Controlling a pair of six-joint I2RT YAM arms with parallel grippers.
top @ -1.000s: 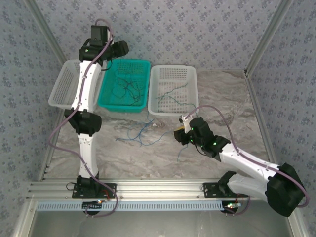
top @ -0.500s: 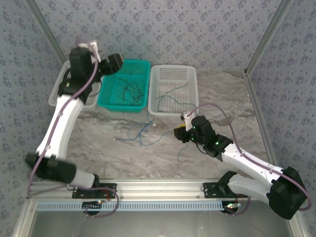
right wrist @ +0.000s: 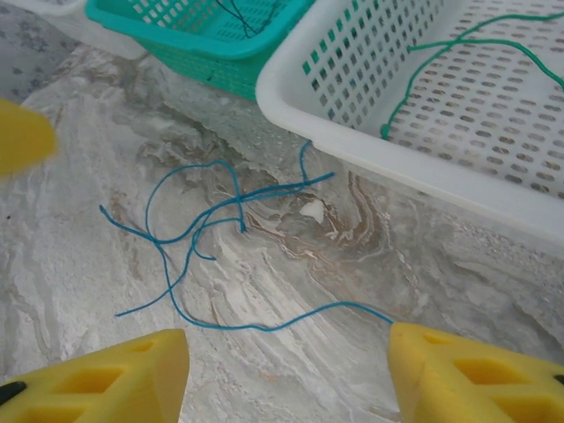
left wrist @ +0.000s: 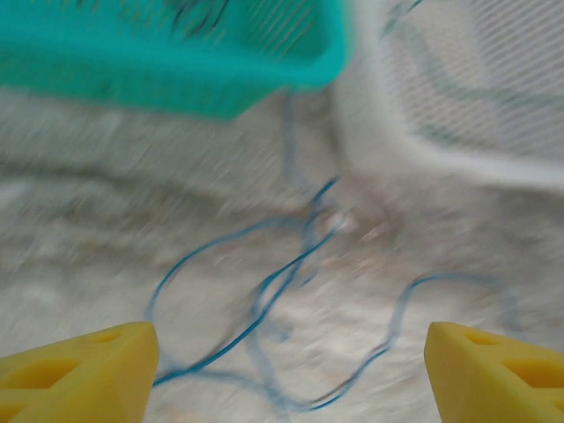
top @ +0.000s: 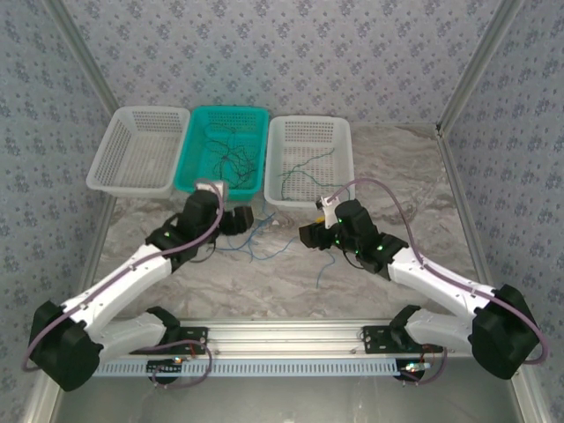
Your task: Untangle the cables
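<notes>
Cables (top: 257, 236) in blue lie loosely tangled on the tabletop (top: 397, 176), just near of the teal basket (top: 189, 154) and the right white basket (top: 349, 172), between my two grippers. From above the strands are too thin for me to count.

The right wrist camera shows the tangle (right wrist: 240, 211) sharply, with one strand running up to the white basket's wall (right wrist: 352, 79). The left wrist camera is blurred, so the loops (left wrist: 291, 271) smear.

The left gripper (top: 240, 218) hangs over the tangle's left side, its yellow jaws spread wide with nothing between them (left wrist: 286, 352). The right gripper (top: 308, 235) is likewise released and empty (right wrist: 286, 352).

Dark cables (top: 231, 154) sit in the teal basket, and a green cable (top: 304, 167) lies in the right white one, partly cut off in the wrist view (right wrist: 441, 53). A further strand (top: 321, 271) runs under the right arm.
</notes>
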